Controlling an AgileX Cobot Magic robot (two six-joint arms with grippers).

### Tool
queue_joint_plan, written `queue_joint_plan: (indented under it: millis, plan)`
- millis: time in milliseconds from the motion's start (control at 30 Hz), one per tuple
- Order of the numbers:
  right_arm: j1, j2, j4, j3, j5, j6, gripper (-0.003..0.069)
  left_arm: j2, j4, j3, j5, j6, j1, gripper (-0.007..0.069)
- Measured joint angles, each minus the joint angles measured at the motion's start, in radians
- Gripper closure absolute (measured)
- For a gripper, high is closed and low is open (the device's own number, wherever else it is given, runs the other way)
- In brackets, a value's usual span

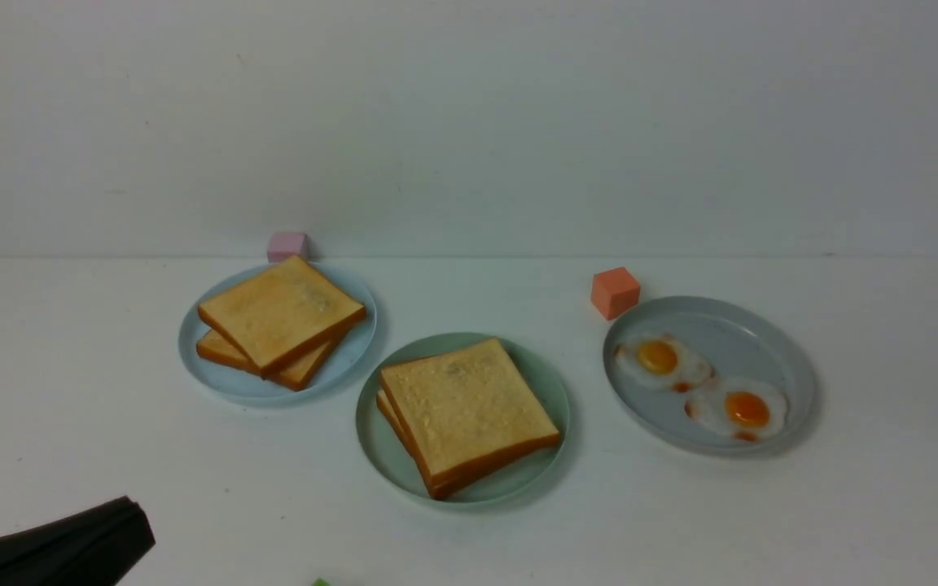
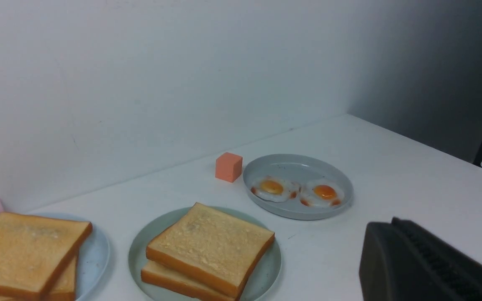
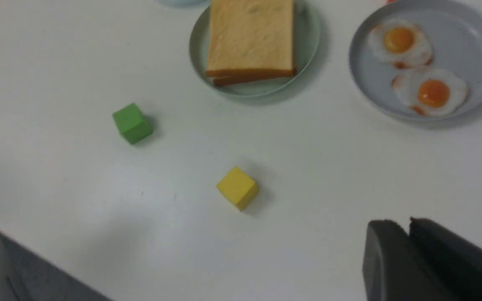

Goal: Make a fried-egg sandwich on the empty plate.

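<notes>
Plainly, toast (image 1: pixel 469 403) sits on the green plate (image 1: pixel 546 391); left tool (image 2: pixel 395 221) clenched, right tool (image 3: pixel 407 225) released, tips slightly apart.

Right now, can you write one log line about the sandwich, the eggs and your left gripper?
sandwich toast: stacked on green plate | egg between: not visible | two eggs: on grey plate | left gripper: shut

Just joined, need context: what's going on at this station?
Neither arm is handling anything. The left tool is shut and empty. The right tool is also empty. On the mint-green plate, two toast slices are stacked slightly askew; whether an egg lies between them I can't see. Two fried eggs lie on the grey plate.
</notes>
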Motion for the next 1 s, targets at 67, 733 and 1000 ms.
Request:
queue_joint_plan:
  millis: [67,733,1000]
  plan:
    - [-0.035,-0.025,-0.008,0.001,-0.002,0.0,0.0561,0.0,0.0,0.0,0.0,0.0,0.0,0.0638]
    - [-0.38,-0.669,-0.022,1.164,-0.945,-0.166,0.0638,0.0,-0.001,0.0,0.001,0.0,0.0,0.0637]
    - [-0.38,-0.672,-0.082,1.169,-0.883,-0.128,0.067,0.0,-0.001,0.0,0.004,0.0,0.0,0.0636]
